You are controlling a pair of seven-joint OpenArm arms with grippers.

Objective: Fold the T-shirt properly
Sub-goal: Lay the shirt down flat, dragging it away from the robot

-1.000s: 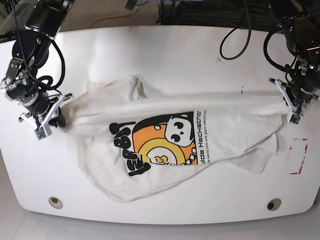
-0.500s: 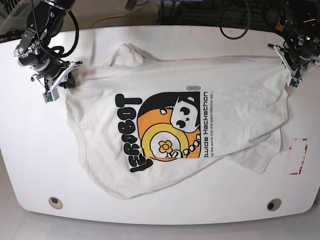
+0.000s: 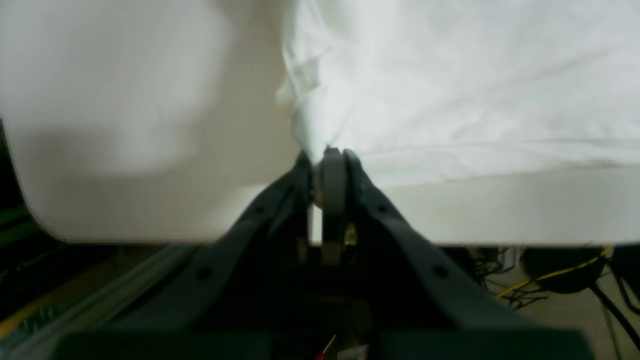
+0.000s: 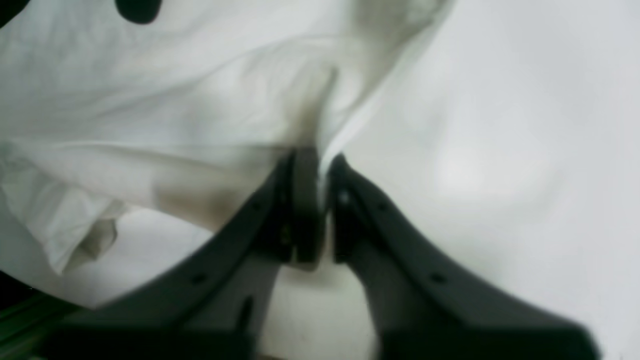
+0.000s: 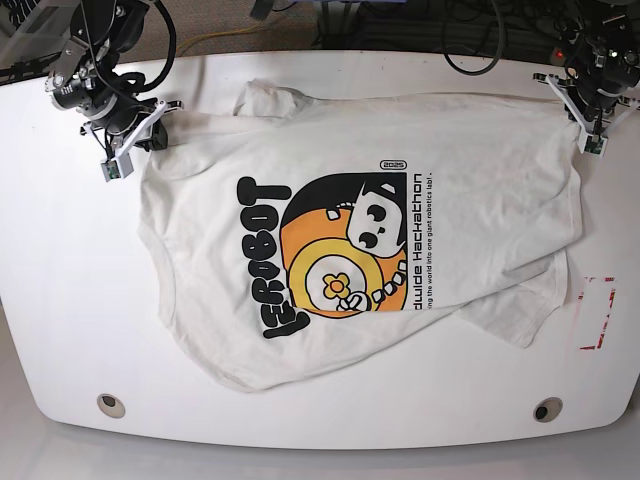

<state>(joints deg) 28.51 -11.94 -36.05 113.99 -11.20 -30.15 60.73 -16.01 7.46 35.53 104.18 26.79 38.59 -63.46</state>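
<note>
- Two hands are working at the far corners of the bench (image 5: 320, 80), one on each side of the T-shirt (image 5: 480, 190).
- The left hand (image 3: 327, 155) is clenching a bunched corner of the cloth; its wrist view is showing the fabric pinched tight between the closed jaws, fanning up and away from them.
- In the base view this left hand (image 5: 590, 125) is sitting at the far corner on that view's right, with the shirt's edge running straight to it.
- The right hand (image 4: 320, 160) is showing a narrow gap between its jaws, and a fold of cloth is running down into that gap; whether it is gripping or letting go, I cannot tell.
- In the base view the right hand (image 5: 135, 145) is sitting at the far corner on that view's left, touching the shirt's edge.
- The T-shirt is lying spread over the middle of the bench, print side up, its far edge pulled nearly straight between the two hands.
- The orange-yellow graphic (image 5: 340, 270) is facing up with bold black letters (image 5: 262, 258) beside it, reading sideways.
- The near hem is lying loose and curved, and one sleeve (image 5: 515, 310) is folding over near a red-edged marking (image 5: 592, 312) on the bench.
</note>
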